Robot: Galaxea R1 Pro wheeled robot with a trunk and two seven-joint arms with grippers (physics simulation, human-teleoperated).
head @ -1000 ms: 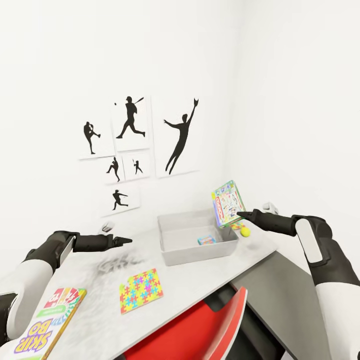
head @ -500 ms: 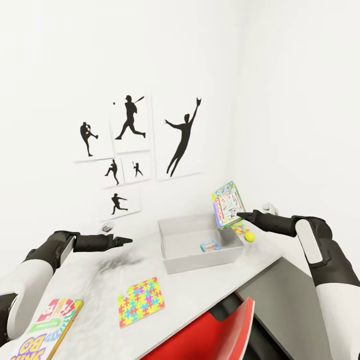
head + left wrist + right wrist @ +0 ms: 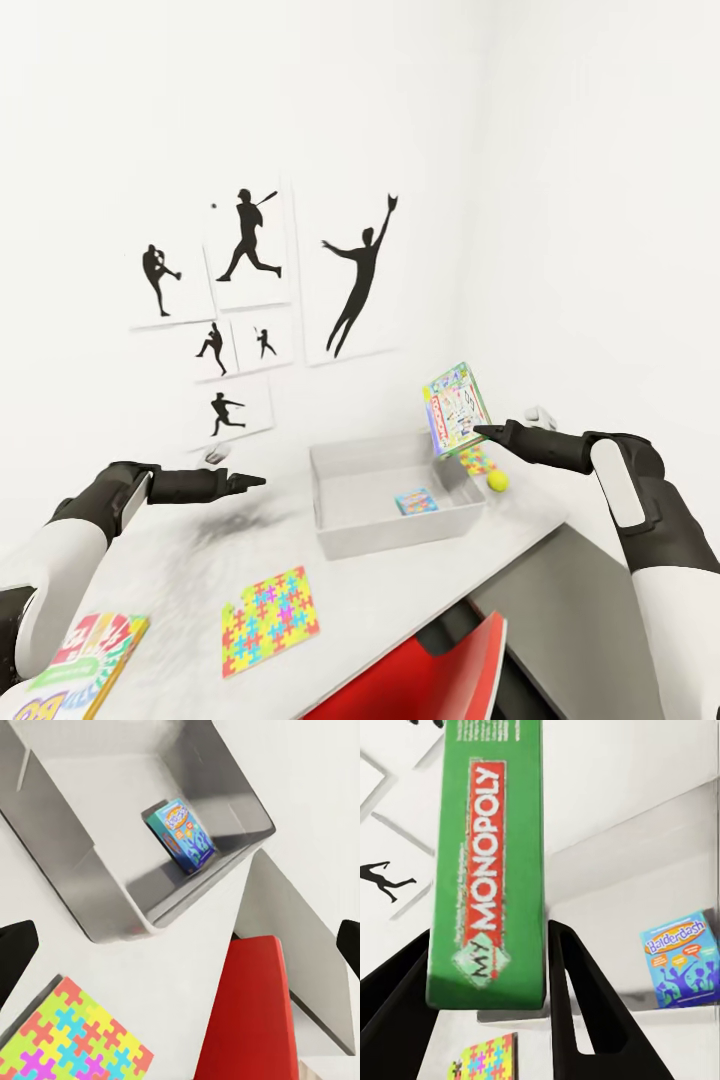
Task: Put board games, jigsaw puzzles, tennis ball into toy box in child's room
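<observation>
Our right fingers point(image 3: 487, 1020) clamped the "MY MONOPOLY" box point(image 3: 487, 862), "Balderdash" box point(image 3: 681, 958) in the toy box point(image 3: 380, 525), left fingers point(image 3: 250, 481) empty, spread wide, worktop-edge game point(image 3: 75, 665) cut off.

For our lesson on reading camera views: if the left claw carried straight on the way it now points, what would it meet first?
Probably the toy box: the left claw hangs open above the table, and its wrist camera looks straight at the bin holding the Balderdash game. Depth is uncertain.

Bright, even, diffuse light washes the white walls point(image 3: 560, 150); soft smudged shadow lies on the table point(image 3: 400, 600) left of the toy box point(image 3: 345, 520). Renders sharp, no glare.
</observation>
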